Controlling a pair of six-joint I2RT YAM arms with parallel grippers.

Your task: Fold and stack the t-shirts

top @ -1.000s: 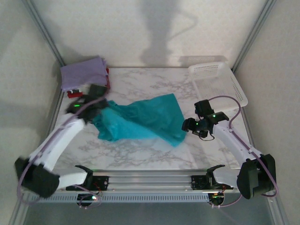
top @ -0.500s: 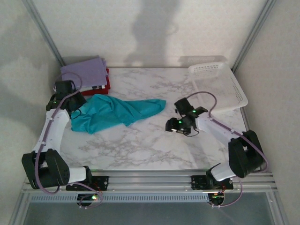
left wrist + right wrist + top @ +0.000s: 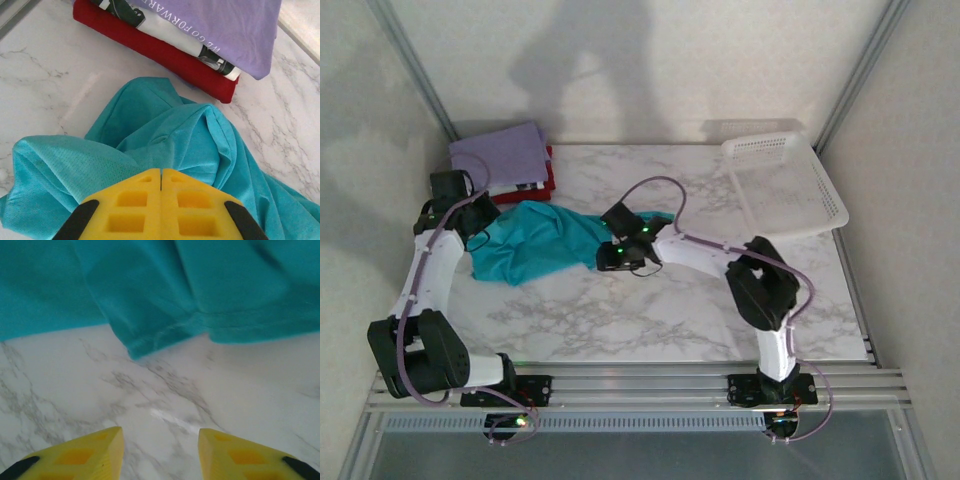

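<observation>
The teal t-shirt (image 3: 550, 242) lies crumpled on the left half of the marble table (image 3: 650, 310). My left gripper (image 3: 482, 238) is shut on its left end; in the left wrist view the yellow jaws (image 3: 161, 171) meet with the teal cloth (image 3: 200, 145) bunched up against them. My right gripper (image 3: 610, 257) reaches across to the shirt's near right edge. It stands open (image 3: 160, 440) over bare marble, with the shirt's hem (image 3: 150, 342) just ahead of it. Behind lies a folded stack: lavender t-shirt (image 3: 500, 155) on top, black-and-white patterned one (image 3: 210, 52), red one (image 3: 150, 50) at the bottom.
A white perforated basket (image 3: 765, 145) sits at the back right corner. Metal frame posts rise at both back corners. The stack sits close behind the left gripper. The right arm's cable (image 3: 660, 185) loops over the table's middle.
The left gripper dragged the teal shirt leftward toward the stack, bunching it. The right arm swung left across the table to the shirt's near edge, and its jaws narrowed.
</observation>
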